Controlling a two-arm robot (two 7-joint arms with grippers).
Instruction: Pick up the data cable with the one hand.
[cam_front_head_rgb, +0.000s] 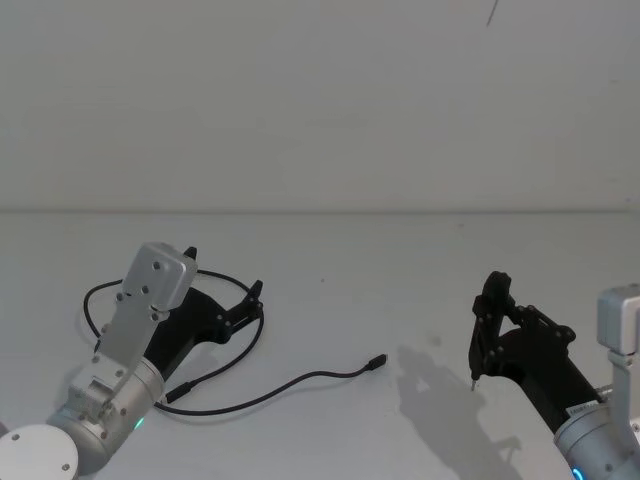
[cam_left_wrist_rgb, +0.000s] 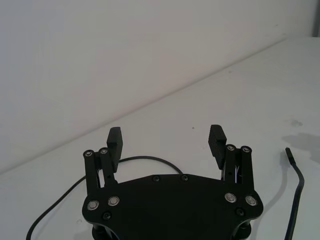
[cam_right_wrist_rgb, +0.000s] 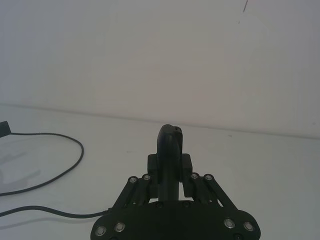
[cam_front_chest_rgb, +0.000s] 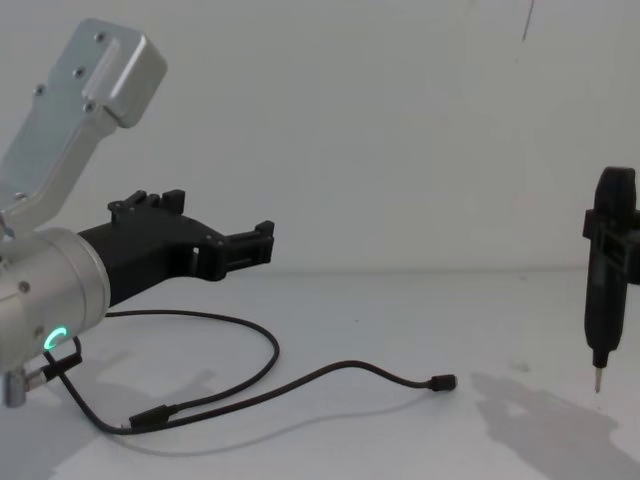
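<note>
Black on the white surface (cam_front_head_rgb: 400, 270), the data cable (cam_front_head_rgb: 320, 374) lies looped beneath the left end effector (cam_front_head_rgb: 224, 271), its jaws spread wide, evidently to take it, while the right end effector (cam_front_head_rgb: 497, 318) hangs aside, clamped on a pen-shaped tool (cam_front_chest_rgb: 605, 290).

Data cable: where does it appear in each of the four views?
Head view: the data cable lies lower left to centre, looping under the open left gripper.
Left wrist view: the cable arcs just beyond that gripper.
Right wrist view: it loops to the robot's left of the right gripper.
Chest view: lower left to centre.
Shared landmark: the table's far edge, behind the cable.
</note>
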